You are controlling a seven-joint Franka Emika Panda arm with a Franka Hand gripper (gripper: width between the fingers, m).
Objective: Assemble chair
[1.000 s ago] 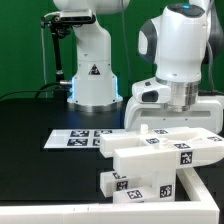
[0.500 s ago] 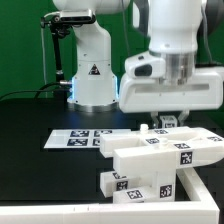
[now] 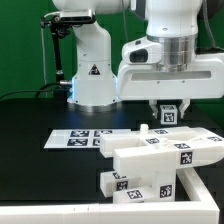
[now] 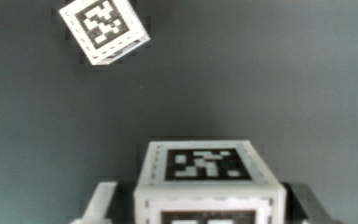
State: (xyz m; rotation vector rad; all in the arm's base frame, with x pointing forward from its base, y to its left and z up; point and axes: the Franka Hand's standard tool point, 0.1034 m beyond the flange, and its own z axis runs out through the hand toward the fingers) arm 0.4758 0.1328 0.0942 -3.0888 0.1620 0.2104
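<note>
My gripper (image 3: 168, 113) hangs above the black table at the exterior view's right, shut on a small white cube-ended chair piece (image 3: 169, 114) with a black-and-white tag. In the wrist view that piece (image 4: 201, 165) sits between the two fingers (image 4: 101, 200), tag face up, with my gripper (image 4: 201, 205) clamped on its sides. The lower part of the piece is hidden. Below and in front lie the large white chair blocks (image 3: 160, 155), stacked together with tags on them. Another white tagged piece (image 4: 105, 30) lies apart on the dark table in the wrist view.
The marker board (image 3: 82, 138) lies flat on the table at the exterior view's left of the chair blocks. The robot's white base (image 3: 92, 75) stands behind it. A white rail (image 3: 195, 195) runs along the front right.
The gripper has risen from behind the chair blocks, carrying the small tagged piece up with it.
</note>
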